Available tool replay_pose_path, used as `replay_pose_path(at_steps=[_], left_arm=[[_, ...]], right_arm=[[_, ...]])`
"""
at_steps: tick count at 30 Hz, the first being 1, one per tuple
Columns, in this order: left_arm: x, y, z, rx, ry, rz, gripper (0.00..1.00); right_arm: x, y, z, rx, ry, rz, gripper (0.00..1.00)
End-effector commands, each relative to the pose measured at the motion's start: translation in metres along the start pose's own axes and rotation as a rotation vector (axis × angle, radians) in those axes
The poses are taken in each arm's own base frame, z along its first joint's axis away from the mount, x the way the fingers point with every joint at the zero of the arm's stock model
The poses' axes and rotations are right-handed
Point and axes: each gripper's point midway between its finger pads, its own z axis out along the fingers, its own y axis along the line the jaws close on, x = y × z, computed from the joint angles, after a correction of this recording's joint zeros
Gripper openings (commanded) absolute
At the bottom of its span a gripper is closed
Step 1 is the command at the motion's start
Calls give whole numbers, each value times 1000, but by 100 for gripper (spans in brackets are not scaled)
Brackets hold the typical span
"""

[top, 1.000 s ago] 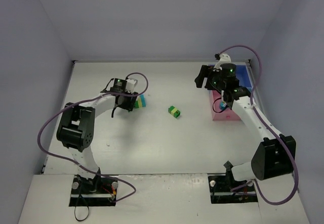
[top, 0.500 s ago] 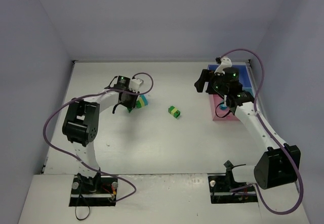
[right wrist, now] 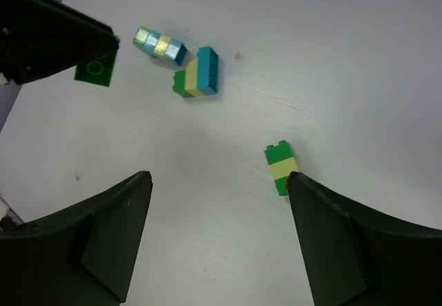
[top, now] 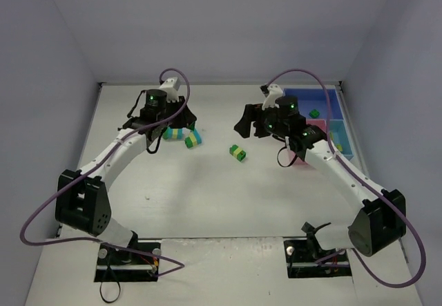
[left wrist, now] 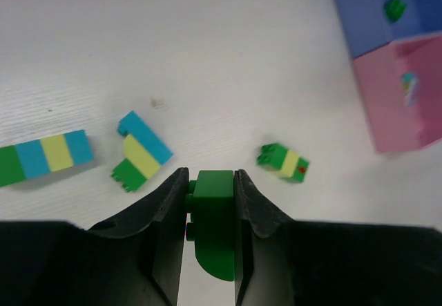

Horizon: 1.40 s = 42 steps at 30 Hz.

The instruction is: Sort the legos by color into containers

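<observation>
A dark green brick (left wrist: 213, 216) is clamped between the fingers of the left end effector (left wrist: 210, 182) and is held above the table (left wrist: 207, 43). Just ahead of this end effector, toward the left of its wrist view, a short stack (left wrist: 141, 153) of cyan, yellow and green is seen lying on the table. A long strip (left wrist: 45, 155) of green, cyan and yellow lies further left, near the short stack but apart from it. Ahead and slightly to the right, a small stack (left wrist: 283, 162) of green and yellow lies alone. Well beyond it, the blue tray (left wrist: 373, 16) and the pink tray (left wrist: 400, 99) are joined, and a loose green piece (left wrist: 394, 7) is seen inside the blue tray. The right end effector (right wrist: 217, 182) is spread wide with nothing gripped. The small stack is seen below it, near one fingertip.
</observation>
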Motion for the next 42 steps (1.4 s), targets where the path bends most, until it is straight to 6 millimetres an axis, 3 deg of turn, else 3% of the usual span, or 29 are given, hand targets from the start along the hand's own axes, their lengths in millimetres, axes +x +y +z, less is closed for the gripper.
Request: replay_pose_path(at_steps=[1, 8, 12, 23, 36, 42], left_arm=[[-32, -33, -4, 81, -135, -339, 0], [-59, -73, -18, 129, -230, -509, 0], [-76, -84, -31, 144, -296, -519, 0], [-82, -94, -52, 188, -348, -581, 0], [-75, -91, -49, 180, -340, -647, 3], [-77, -98, -50, 211, -337, -672, 3]], right_arm=[[-38, 41, 2, -96, -122, -15, 76], [-43, 100, 19, -206, -137, -40, 80], [-43, 115, 30, -226, -135, -54, 81], [-51, 129, 47, -240, -162, -73, 73], [-64, 145, 47, -293, -231, -97, 66], [-66, 143, 49, -288, -259, -101, 61]])
